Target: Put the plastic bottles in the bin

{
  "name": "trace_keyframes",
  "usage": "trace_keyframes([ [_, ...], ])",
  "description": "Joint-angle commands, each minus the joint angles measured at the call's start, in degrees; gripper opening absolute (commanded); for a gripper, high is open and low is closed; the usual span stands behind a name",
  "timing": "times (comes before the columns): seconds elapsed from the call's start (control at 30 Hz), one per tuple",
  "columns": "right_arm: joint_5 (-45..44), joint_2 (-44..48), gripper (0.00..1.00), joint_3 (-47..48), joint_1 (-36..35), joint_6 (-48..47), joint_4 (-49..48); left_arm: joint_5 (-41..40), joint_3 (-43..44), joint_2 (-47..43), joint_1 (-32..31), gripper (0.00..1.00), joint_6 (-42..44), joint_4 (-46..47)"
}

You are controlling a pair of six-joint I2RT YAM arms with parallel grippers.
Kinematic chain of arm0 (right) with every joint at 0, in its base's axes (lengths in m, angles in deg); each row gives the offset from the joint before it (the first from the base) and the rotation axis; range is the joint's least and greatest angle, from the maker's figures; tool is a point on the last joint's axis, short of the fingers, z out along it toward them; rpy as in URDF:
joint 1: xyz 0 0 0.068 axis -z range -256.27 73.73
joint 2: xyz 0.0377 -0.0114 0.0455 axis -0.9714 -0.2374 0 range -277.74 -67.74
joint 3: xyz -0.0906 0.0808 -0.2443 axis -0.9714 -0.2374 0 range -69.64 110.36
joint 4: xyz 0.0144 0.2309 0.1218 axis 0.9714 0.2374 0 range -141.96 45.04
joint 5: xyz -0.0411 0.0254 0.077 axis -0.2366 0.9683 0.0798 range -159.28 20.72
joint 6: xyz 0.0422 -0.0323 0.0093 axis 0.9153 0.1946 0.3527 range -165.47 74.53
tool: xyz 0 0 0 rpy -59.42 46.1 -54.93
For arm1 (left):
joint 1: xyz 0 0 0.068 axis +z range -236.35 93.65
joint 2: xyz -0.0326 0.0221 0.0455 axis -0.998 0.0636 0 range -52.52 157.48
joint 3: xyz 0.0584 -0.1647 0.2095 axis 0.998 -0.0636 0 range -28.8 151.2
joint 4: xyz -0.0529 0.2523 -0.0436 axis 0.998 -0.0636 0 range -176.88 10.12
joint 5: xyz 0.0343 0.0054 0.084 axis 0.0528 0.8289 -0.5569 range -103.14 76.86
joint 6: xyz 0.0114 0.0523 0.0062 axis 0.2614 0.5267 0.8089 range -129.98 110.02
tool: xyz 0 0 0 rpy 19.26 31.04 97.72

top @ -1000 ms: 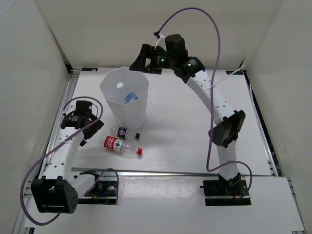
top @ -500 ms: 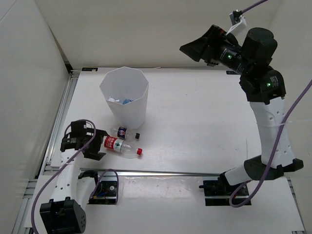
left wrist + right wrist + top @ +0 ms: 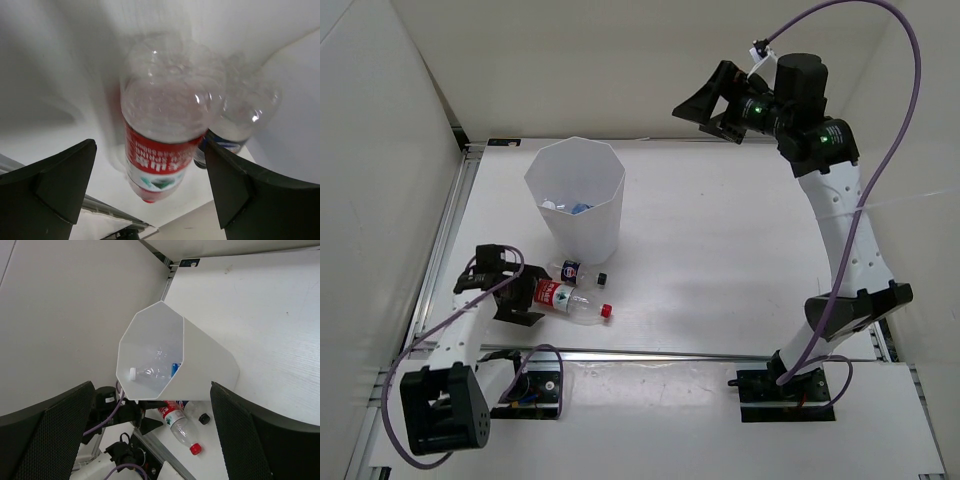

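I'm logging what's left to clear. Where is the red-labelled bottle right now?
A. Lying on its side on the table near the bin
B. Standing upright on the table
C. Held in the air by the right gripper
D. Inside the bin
A: the red-labelled bottle lies on its side on the table near the base of the bin, with the fingers of the left gripper open on either side of it.

Left arm (image 3: 450, 340), right arm (image 3: 850, 240): white shells, black joints. Purple cable (image 3: 904, 110) on each. Green LEDs (image 3: 757, 104) at right wrist. Left gripper (image 3: 150, 145) smooth black, right gripper (image 3: 151, 385) mesh-textured.
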State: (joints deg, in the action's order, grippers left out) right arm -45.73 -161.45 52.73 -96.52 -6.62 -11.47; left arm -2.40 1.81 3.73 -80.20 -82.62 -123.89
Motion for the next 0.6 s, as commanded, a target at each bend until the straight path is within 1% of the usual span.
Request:
trace_keyframes([
  [0.0, 1.67, 2.04, 1.00, 1.30, 0.04, -0.27, -2.08, -1.69, -0.29, 3.59, -0.26, 1.00, 3.47, 3.57],
  [0.1, 1.06, 3.88, 1.00, 0.42, 0.04, -0.79, -2.08, -1.69, -0.29, 7.20, -0.26, 1.00, 4.79, 4.37],
  [0.17, 0.45, 4.41, 1.00, -0.20, 0.04, -2.19, -2.08, -1.69, -0.29, 8.43, -0.26, 0.97, 5.32, 5.51],
  [0.2, -0.34, 4.41, 1.00, -0.20, 0.04, -2.20, -2.08, -1.69, -0.81, 8.44, -0.26, 0.94, 5.32, 5.51],
  [0.23, -0.35, 4.41, 1.00, -0.20, 0.04, -2.20, -2.08, -1.69, -1.34, 8.44, -0.26, 0.79, 5.32, 5.51],
  [0.27, -0.35, 4.94, 1.00, -0.72, 0.04, -2.20, -2.08, -1.69, -1.34, 8.44, -0.26, 0.68, 5.32, 6.12],
  [0.3, -0.35, 4.94, 1.00, -0.73, 0.04, -2.81, -2.08, -2.21, -1.34, 8.44, 0.78, 0.58, 5.93, 6.13],
  [0.33, -0.96, 5.55, 1.00, -1.33, 0.04, -2.82, -2.08, -2.22, -1.34, 7.92, 1.40, 0.50, 6.72, 6.13],
  [0.43, -1.49, 6.17, 1.00, -2.56, 0.04, -2.82, -2.08, -0.81, -1.34, 5.55, 4.12, 0.50, 7.78, 5.61],
  [0.47, -1.49, 6.78, 1.00, -3.18, 0.04, -3.34, -2.08, -0.20, -1.34, 3.45, 5.78, 0.48, 8.39, 4.47],
  [0.53, -2.11, 6.79, 1.00, -3.71, 0.04, -3.34, -2.08, 0.33, 0.93, 1.07, 7.11, 0.48, 9.62, 2.62],
  [0.57, -2.11, 6.79, 1.00, -3.71, 0.04, -3.34, -2.08, 0.33, 2.07, -0.16, 7.73, 0.46, 10.15, 1.39],
])
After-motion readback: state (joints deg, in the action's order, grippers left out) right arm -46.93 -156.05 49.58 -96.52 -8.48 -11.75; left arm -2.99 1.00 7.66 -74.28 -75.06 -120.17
